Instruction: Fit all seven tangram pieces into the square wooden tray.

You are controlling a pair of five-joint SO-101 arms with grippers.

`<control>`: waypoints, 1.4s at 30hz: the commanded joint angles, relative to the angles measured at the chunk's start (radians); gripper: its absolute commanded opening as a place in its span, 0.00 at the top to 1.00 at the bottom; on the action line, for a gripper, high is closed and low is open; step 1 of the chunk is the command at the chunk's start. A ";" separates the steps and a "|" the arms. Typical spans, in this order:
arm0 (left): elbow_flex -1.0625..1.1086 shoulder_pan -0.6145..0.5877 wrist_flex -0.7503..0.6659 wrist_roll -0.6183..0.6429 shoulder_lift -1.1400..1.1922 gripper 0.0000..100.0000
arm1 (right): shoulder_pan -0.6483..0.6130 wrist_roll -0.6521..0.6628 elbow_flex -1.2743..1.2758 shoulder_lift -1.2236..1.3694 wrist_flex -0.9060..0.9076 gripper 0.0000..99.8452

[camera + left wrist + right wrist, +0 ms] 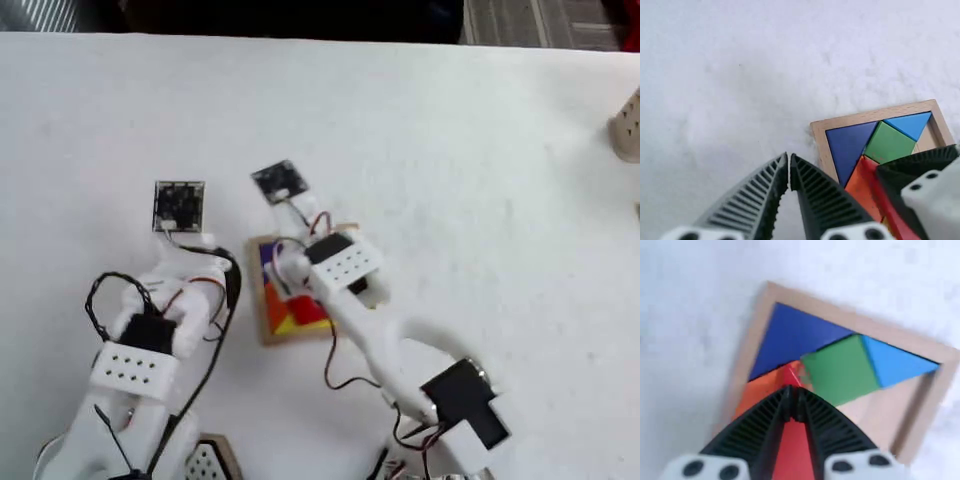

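High view: the square wooden tray (266,335) lies on the white table (450,150), in its near half and well in from both side edges. The right arm (370,340) reaches across the tray and covers much of it. Beside the arm a yellow piece (284,322) shows in the tray. The left arm (140,350) rests beside the tray, on the side toward the table's left edge. A pegged wooden block (627,125) stands at the right edge, and a perforated wooden part (212,460) sits at the near edge. Both are well clear of the work.

Left wrist view: the left gripper (789,158) hangs over bare table just beside the tray, fingers together and holding nothing. In the tray lie a dark blue triangle (847,145), a green square (888,143), a light blue triangle (910,124) and an orange piece (860,185).

Right wrist view: the right gripper (792,402) has its fingers pressed together, tips down on a red piece (790,452) where it meets orange and green. Bare tray floor (890,412) remains along one side. Six colours are in, so the job looks nearly finished, with a gap to fill. I cannot tell whether the red piece sits flat, and the arm hides the rest.
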 commanded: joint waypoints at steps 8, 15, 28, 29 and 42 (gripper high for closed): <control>-0.021 -0.004 -0.025 0.005 -0.024 0.96 | 0.125 0.058 -0.074 -0.061 0.050 0.98; -0.021 -0.004 -0.025 0.005 -0.024 0.96 | 0.120 0.058 -0.034 -0.206 0.131 0.98; -0.021 -0.004 -0.025 0.005 -0.024 0.96 | 0.001 0.069 0.196 -0.271 0.021 0.98; -0.021 -0.004 -0.025 0.005 -0.024 0.96 | 0.022 0.069 0.183 -0.252 0.025 0.98; -0.020 -0.004 -0.025 0.003 -0.022 0.96 | 0.140 0.150 -0.038 0.019 0.027 0.98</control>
